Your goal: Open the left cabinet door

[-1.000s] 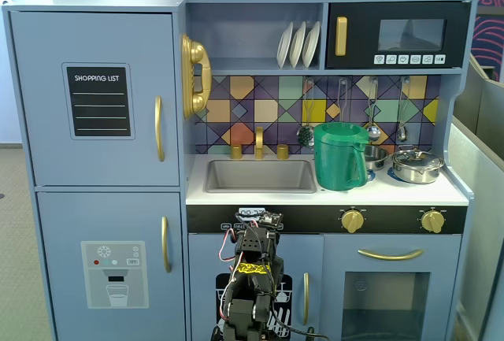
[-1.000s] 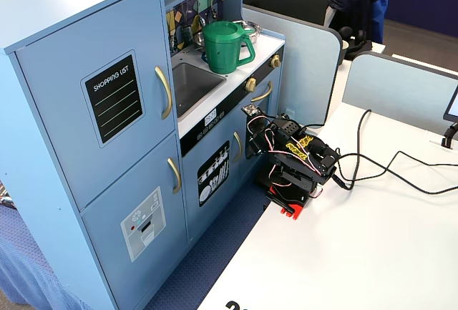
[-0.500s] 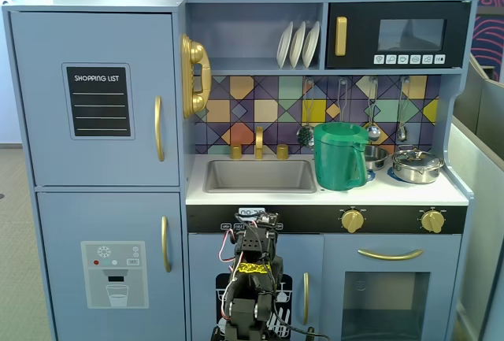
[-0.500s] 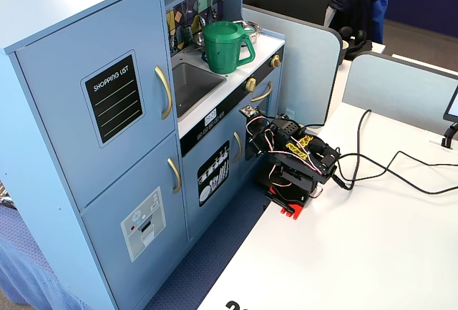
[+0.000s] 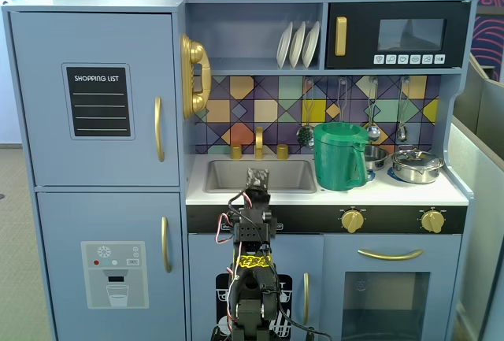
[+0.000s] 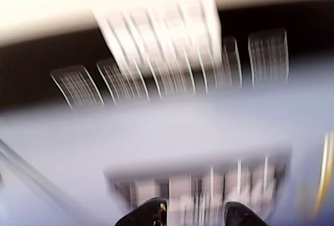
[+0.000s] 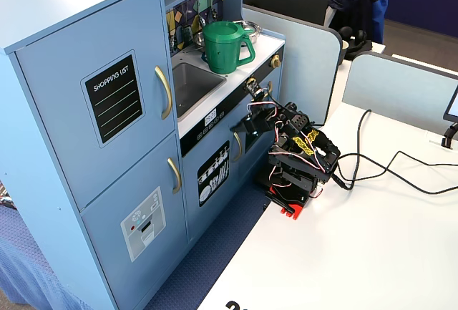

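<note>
The left cabinet door (image 5: 94,97) is pale blue-grey with a black "SHOPPING LIST" panel and a vertical gold handle (image 5: 158,128). It is shut in both fixed views (image 7: 93,102), and its handle (image 7: 165,92) lies flat against it. My gripper (image 5: 257,177) is raised in front of the counter's black band below the sink, well to the right of that door and below its handle. It also shows from the side (image 7: 245,125). The wrist view is motion-blurred. Its two dark fingertips (image 6: 148,213) stand apart with nothing between them; the gripper (image 6: 194,215) is open and empty.
Below the door is a blue door with a water dispenser graphic (image 5: 114,274). A green pitcher (image 5: 340,156) and a steel pot (image 5: 416,165) stand on the counter beside the sink (image 5: 260,176). The arm's base (image 7: 290,195) sits on a white table with cables (image 7: 386,174).
</note>
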Robot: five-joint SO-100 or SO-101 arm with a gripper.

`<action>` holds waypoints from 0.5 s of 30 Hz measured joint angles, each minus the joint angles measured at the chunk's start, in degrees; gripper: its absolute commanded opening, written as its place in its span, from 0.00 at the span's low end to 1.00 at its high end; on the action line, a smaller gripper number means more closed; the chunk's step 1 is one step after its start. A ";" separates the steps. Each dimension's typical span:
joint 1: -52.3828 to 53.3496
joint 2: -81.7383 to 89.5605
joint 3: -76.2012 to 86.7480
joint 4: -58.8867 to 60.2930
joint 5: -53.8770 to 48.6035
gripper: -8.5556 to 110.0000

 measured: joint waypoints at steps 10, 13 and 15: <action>-10.46 -0.26 -2.29 -27.69 -12.13 0.13; -14.50 -1.41 -2.29 -35.24 -15.64 0.15; -17.05 -2.20 -2.29 -39.55 -16.96 0.15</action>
